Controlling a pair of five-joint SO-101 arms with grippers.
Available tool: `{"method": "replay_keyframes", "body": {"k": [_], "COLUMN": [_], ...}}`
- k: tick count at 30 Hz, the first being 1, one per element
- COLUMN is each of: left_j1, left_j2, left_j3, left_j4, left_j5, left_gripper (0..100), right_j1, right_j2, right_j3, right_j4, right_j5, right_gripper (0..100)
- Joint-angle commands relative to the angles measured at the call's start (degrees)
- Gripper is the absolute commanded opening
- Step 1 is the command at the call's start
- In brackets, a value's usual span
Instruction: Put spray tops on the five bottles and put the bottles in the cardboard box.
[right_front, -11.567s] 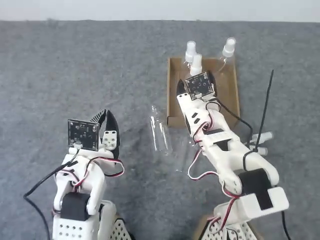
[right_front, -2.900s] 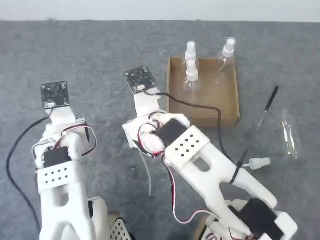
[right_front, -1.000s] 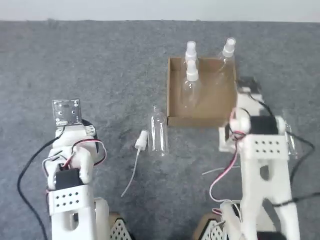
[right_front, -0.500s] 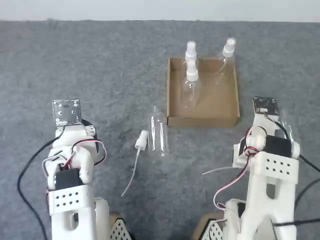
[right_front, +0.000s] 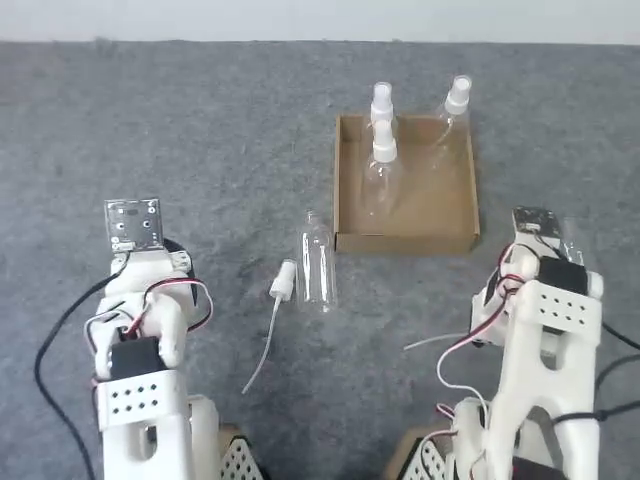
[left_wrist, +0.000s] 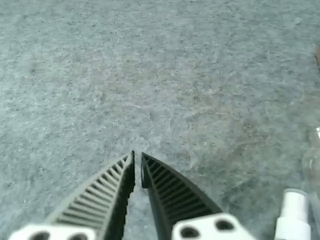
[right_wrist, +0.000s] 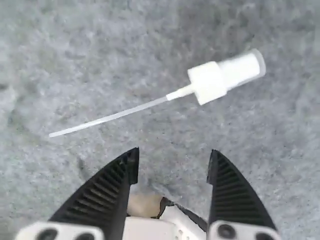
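Right tool (right_wrist: 172, 152): jaws apart, holding nothing; low over the desk (right_front: 200, 120), off the near right corner of the cardboard box (right_front: 405, 241).
Left tool (left_wrist: 138, 155): fingers together, holding nothing; parked over bare desk on the left side.
Loose spray top (right_wrist: 225, 76): flat on the desk just ahead of the right tool's fingertips, apart from them.
Long axis: crosswise to the tool's reach, slightly slanted, roughly in line with the gap between the jaws; cap at one end, dip tube (right_wrist: 110, 119) trailing off to the other.
Judgement on next move: short advance and descent; probably a wrist turn as well, so as to close across the cap and not along it.
Nearer arm: right, by a wide margin.
Uncapped bottle (right_front: 318, 265): on its side left of the box's front corner, with a second spray top (right_front: 283, 281) just beside it; between the two arms.
Last bottle (right_front: 573, 238): clear, partly hidden behind the right arm.
Capped bottles (right_front: 381, 175): three, upright in the box.
Progress: three of five done, by the look of it.
Change: right arm drawn back from beside the box's right wall a second ago, and slightly more in the last half second; left arm, middle bottle and second spray top unmoved.
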Motion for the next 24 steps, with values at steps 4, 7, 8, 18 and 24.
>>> {"method": "replay_keyframes", "body": {"k": [4,7,8,18,24], "left_j1": [0.4,0.4,0.4,0.4,0.4], "left_j2": [-1.5,-1.5,-1.5,-1.5,-1.5], "left_j3": [-0.6,-0.6,-0.6,-0.5,-0.5], "left_j4": [-1.1,-1.1,-1.1,-1.1,-1.1], "left_j5": [-0.3,-0.4,-0.4,-0.4,-0.4], "left_gripper": [1,1,1,1,1], "right_j1": [4.8,5.8,6.0,7.3,7.2], "right_j2": [-2.6,-3.1,-3.2,-1.8,5.4], "right_j3": [-4.0,-3.9,-3.9,-2.8,-2.8], "right_j4": [1.0,0.9,0.6,-8.9,-17.5], "right_j5": [-1.0,-1.0,-1.0,-4.7,-11.6], "right_gripper": [17.3,17.4,17.5,17.7,17.3]}}
